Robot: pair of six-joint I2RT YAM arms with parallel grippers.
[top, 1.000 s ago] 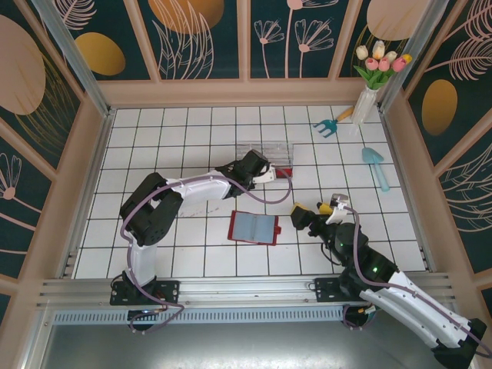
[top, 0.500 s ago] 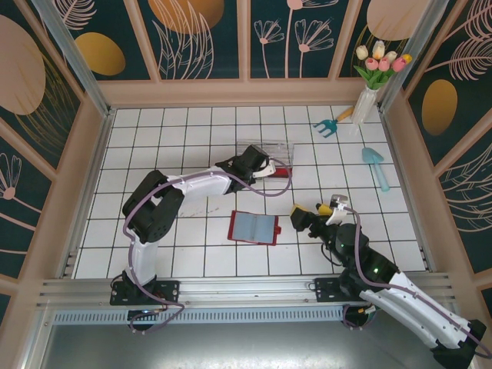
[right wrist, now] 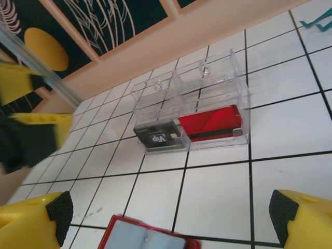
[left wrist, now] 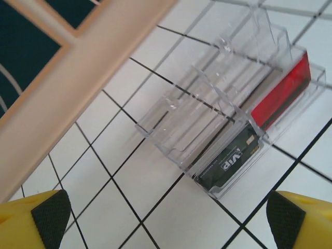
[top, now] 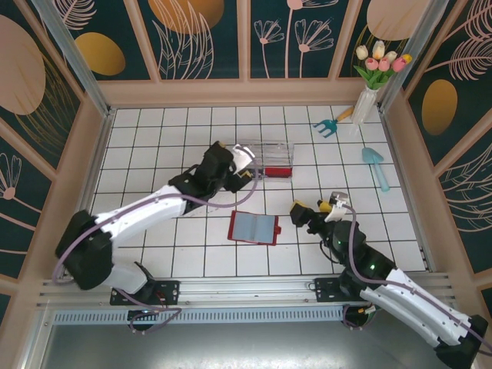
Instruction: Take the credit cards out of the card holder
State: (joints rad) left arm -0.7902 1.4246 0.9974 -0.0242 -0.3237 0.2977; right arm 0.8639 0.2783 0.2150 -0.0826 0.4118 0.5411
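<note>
My left gripper (left wrist: 166,220) hung wide open just beside the clear tray (left wrist: 171,111) (black VIP card (left wrist: 228,158) inside); right gripper (right wrist: 171,218) also wide. The card holder (top: 254,227) lay open on the table (top: 154,131), left of the right gripper.

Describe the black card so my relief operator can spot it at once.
On the white tiled table, find the clear plastic tray toward the back wall. Two cards stand upright in its front row. The black card has white "VIP" lettering, and next to it is the red card, which has a dark stripe.
</note>
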